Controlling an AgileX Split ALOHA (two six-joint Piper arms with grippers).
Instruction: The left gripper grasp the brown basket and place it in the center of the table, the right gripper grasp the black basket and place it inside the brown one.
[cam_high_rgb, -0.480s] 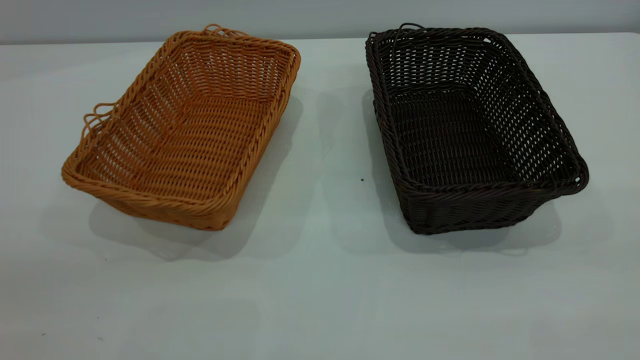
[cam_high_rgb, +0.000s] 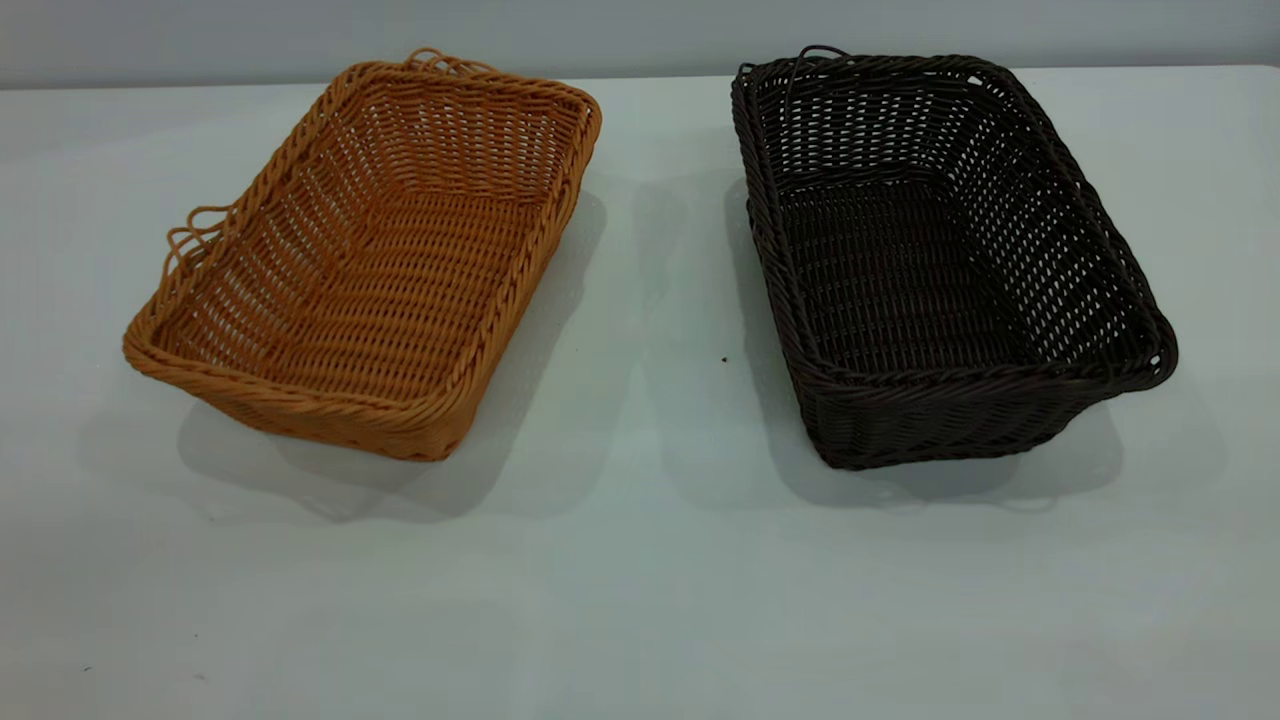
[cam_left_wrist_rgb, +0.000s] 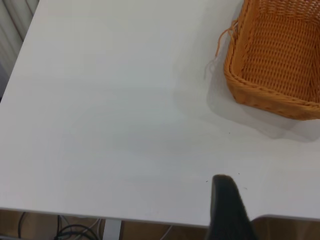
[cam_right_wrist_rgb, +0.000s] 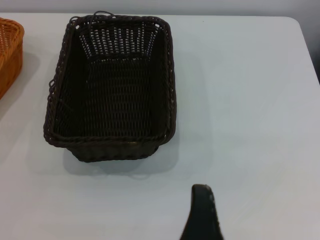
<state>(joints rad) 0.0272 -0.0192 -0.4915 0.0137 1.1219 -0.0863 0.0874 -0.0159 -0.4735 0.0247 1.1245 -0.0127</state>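
The brown basket (cam_high_rgb: 370, 250) stands empty on the left part of the table (cam_high_rgb: 640, 560). The black basket (cam_high_rgb: 940, 260) stands empty on the right part, apart from it. Neither arm shows in the exterior view. In the left wrist view only a dark tip of the left gripper (cam_left_wrist_rgb: 226, 200) shows, above the table's near edge and well away from the brown basket (cam_left_wrist_rgb: 280, 60). In the right wrist view a dark tip of the right gripper (cam_right_wrist_rgb: 202, 210) shows above bare table, short of the black basket (cam_right_wrist_rgb: 112, 90). Neither gripper touches a basket.
A bare strip of table (cam_high_rgb: 660, 280) lies between the two baskets. The table's edge (cam_left_wrist_rgb: 100, 212) shows in the left wrist view, with cables below it. The brown basket's corner (cam_right_wrist_rgb: 10, 50) shows in the right wrist view.
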